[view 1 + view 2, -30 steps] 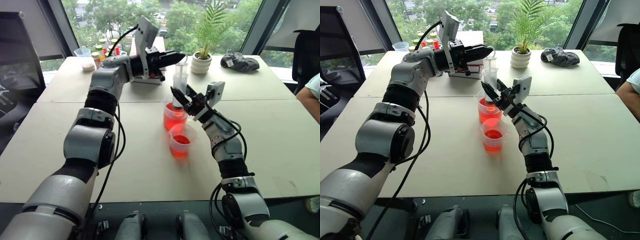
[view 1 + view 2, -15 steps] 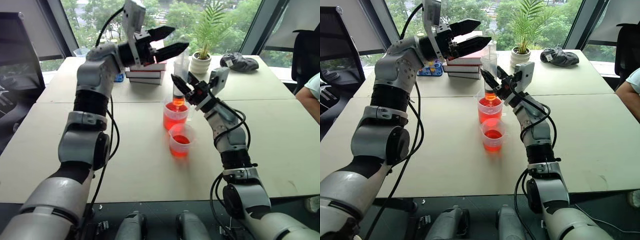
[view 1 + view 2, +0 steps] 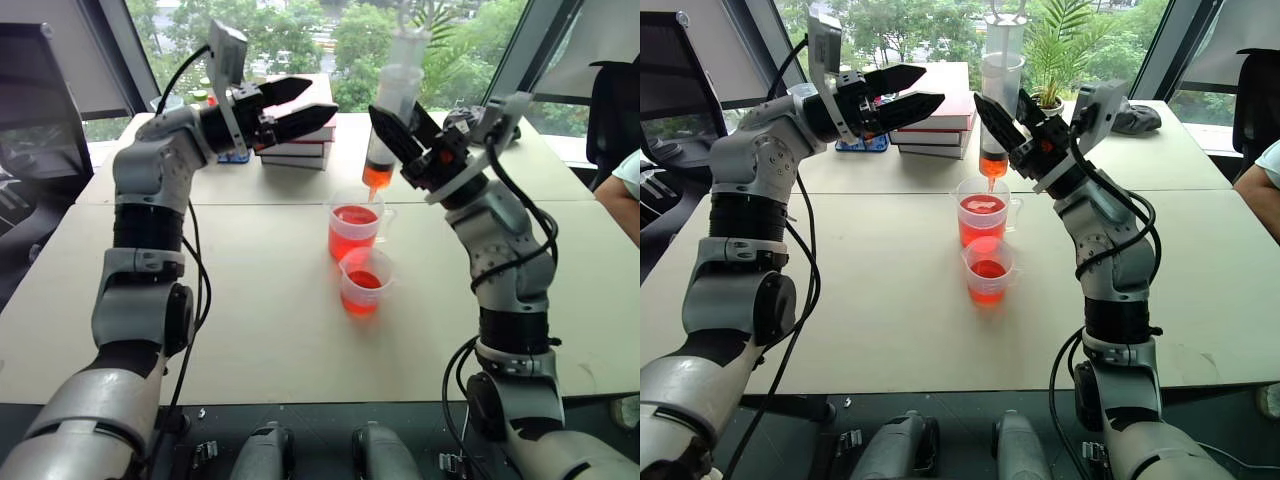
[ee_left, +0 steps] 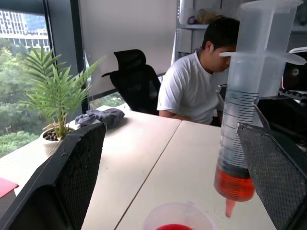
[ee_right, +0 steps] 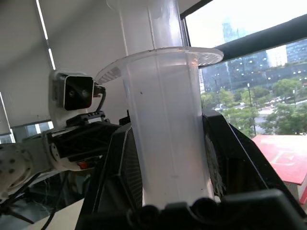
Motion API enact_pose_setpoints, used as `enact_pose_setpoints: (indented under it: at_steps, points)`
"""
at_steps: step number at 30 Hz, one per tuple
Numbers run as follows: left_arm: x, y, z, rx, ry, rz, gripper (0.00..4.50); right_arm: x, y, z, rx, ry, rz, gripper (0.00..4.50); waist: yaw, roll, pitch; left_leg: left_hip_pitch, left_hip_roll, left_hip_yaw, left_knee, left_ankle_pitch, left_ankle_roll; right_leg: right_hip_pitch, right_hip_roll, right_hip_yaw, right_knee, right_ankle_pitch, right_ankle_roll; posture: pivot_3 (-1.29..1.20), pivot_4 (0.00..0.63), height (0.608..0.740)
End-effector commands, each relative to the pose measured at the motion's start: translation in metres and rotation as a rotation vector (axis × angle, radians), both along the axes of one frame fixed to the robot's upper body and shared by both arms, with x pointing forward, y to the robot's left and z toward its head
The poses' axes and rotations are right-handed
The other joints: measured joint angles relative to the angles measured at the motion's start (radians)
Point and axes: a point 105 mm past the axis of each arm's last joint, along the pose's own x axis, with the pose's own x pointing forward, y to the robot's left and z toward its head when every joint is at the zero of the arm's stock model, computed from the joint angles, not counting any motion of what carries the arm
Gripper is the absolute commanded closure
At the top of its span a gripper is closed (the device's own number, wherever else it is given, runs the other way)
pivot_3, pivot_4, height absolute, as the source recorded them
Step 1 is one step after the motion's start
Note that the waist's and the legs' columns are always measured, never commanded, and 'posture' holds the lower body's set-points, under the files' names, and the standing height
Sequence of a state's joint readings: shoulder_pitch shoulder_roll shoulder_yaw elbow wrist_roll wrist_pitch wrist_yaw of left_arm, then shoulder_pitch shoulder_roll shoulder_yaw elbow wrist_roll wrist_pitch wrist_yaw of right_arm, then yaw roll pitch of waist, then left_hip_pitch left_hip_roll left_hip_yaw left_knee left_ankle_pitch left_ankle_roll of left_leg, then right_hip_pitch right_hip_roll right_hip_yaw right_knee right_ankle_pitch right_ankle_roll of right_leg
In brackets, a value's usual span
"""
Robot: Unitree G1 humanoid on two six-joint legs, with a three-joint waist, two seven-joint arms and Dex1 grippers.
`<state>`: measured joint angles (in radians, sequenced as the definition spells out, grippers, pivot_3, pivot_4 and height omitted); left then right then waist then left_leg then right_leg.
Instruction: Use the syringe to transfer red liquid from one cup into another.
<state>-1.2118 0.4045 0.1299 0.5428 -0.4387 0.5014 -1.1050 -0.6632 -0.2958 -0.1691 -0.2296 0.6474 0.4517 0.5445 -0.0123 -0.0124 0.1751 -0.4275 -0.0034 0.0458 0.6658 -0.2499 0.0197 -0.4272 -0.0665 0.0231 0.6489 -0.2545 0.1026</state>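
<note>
my right gripper (image 3: 405, 140) clamps the syringe (image 3: 388, 125) upright, tip just above the taller cup (image 3: 353, 230) so drips fall into it, shorter cup (image 3: 364, 282) just beside, while my left gripper (image 3: 305, 105) hangs wide open, clear of the plunger.

One syringe (image 3: 998, 110), two clear cups, the taller cup (image 3: 980, 215) and the shorter cup (image 3: 987, 272), one stack of books (image 3: 935, 125), one potted plant (image 4: 57, 103), one dark cloth bundle (image 4: 101, 116), two black office chairs and one seated person (image 4: 192, 86) share the scene.
</note>
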Motion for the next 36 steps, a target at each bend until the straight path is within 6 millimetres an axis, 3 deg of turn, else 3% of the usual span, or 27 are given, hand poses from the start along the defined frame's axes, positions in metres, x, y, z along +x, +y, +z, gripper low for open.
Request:
enact_pose_setpoints:
  at_steps: [1,6,9,24,27,34,36]
  points:
    - [-0.014,0.001,0.013,-0.004,-0.031,-0.066,0.03,-0.026,0.002,-0.006,-0.001,0.020,0.049,3.10,-0.001,0.000,0.000,0.000,0.000,0.000,0.000,0.000,0.000,0.000,0.000,0.000,0.000,0.000,0.000,0.00,0.150,0.740]
    - [-0.032,-0.001,0.008,0.017,0.007,-0.189,0.03,-0.030,-0.001,-0.045,-0.051,0.078,-0.019,3.10,-0.004,0.000,0.000,0.000,0.000,0.000,0.000,0.000,0.000,0.000,0.001,0.000,0.000,0.000,0.000,0.00,0.150,0.740]
    - [-0.042,-0.007,0.009,0.013,0.027,-0.256,0.03,-0.028,-0.002,-0.057,-0.074,0.078,-0.058,3.10,-0.003,0.000,0.000,0.000,0.000,0.000,0.001,0.000,0.000,0.000,0.002,0.000,0.001,0.000,0.000,0.00,0.150,0.740]
    - [-0.043,-0.059,0.010,-0.016,0.038,-0.358,0.03,-0.029,0.005,-0.064,-0.102,0.056,-0.065,3.10,-0.001,0.000,0.000,0.000,0.000,0.000,0.001,0.000,0.000,0.000,0.003,0.001,0.000,0.000,0.000,0.00,0.150,0.740]
    - [-0.044,-0.065,0.010,-0.020,0.039,-0.375,0.84,-0.030,0.006,-0.065,-0.107,0.056,-0.066,3.10,-0.001,0.000,0.000,0.000,0.000,0.000,0.001,0.000,0.000,0.000,0.003,0.001,0.000,0.000,0.000,0.00,0.150,0.740]
    - [-0.051,-0.069,0.006,-0.008,0.041,-0.429,4.48,-0.031,0.005,-0.065,-0.112,0.053,-0.071,3.10,-0.001,0.000,0.000,0.000,0.000,0.000,0.001,0.000,0.000,0.000,0.003,0.001,0.000,0.000,0.000,0.00,0.150,0.740]
    - [-0.054,-0.069,0.004,0.006,0.044,-0.450,4.48,-0.031,0.006,-0.062,-0.112,0.045,-0.070,3.10,-0.001,0.000,0.000,0.000,0.000,0.000,0.001,0.000,0.000,0.000,0.003,0.001,0.000,0.000,0.000,0.00,0.150,0.740]
